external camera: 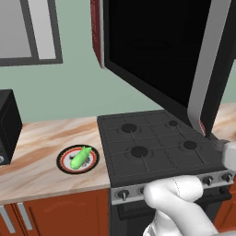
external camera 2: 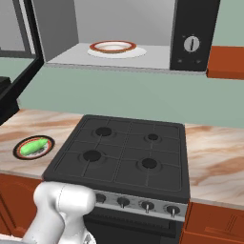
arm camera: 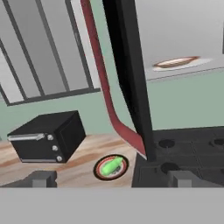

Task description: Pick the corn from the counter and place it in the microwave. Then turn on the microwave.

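Note:
The bright-green corn (external camera: 81,157) (external camera 2: 34,146) (arm camera: 111,166) lies on a round black-and-red-rimmed plate (external camera: 62,162) on the marble counter (external camera: 41,138), left of the stove. Above the stove the microwave (external camera 2: 109,28) hangs with its dark glossy door (external camera: 152,50) (arm camera: 127,78) swung wide open. Inside it sits a red-rimmed plate (external camera 2: 113,46) (arm camera: 175,62). A round knob (external camera 2: 192,44) shows on its black panel. My gripper (arm camera: 113,179) is open with nothing between its fingers, well back from the corn and facing it.
A black gas stovetop (external camera: 152,143) (external camera 2: 124,147) fills the middle, with knobs along its front. A smaller black box with knobs (external camera: 7,124) (arm camera: 48,135) stands on the counter at far left. More counter (external camera 2: 214,157) runs right of the stove. The open door overhangs the stove's left side.

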Motion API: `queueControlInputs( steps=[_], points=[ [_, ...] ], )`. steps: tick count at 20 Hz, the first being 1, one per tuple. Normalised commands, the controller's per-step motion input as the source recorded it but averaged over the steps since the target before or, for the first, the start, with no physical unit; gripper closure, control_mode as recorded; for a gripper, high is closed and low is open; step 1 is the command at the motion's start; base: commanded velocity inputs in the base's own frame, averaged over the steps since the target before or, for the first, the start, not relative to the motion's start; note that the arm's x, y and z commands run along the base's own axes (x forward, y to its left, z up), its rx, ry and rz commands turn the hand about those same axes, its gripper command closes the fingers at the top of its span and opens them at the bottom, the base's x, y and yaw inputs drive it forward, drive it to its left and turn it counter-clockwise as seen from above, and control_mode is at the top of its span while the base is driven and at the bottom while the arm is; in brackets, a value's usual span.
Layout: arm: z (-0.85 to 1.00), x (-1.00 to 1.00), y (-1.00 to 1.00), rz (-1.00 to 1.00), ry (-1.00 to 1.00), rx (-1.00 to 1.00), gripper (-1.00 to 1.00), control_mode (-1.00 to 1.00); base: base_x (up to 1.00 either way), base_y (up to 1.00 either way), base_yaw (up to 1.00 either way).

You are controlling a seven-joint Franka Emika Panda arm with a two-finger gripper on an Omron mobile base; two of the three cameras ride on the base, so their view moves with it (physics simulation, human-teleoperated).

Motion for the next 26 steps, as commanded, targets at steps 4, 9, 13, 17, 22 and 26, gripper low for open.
queueControlInputs(
  steps=[4,9,13,17,22,26],
  points=[
    [0.0,0.01,-0.29,0.19,0.0,0.06,-1.0,-1.0,0.0,0.0,0.0],
    [0.0,0.06,-0.31,0.2,0.0,0.05,-1.0,-1.0,0.0,0.0,0.0],
    [0.0,0.07,-0.32,0.24,-0.01,0.04,-1.0,-1.0,0.0,0.0,0.0],
    [0.0,0.16,-0.25,0.23,-0.09,0.04,-1.0,-1.0,0.0,0.0,0.0],
    [0.0,0.19,-0.18,0.21,-0.11,0.02,-1.0,-1.0,0.0,0.0,0.0],
    [0.0,0.22,-0.04,0.17,-0.15,0.0,-1.0,-1.0,0.0,0.0,0.0]
  ],
)
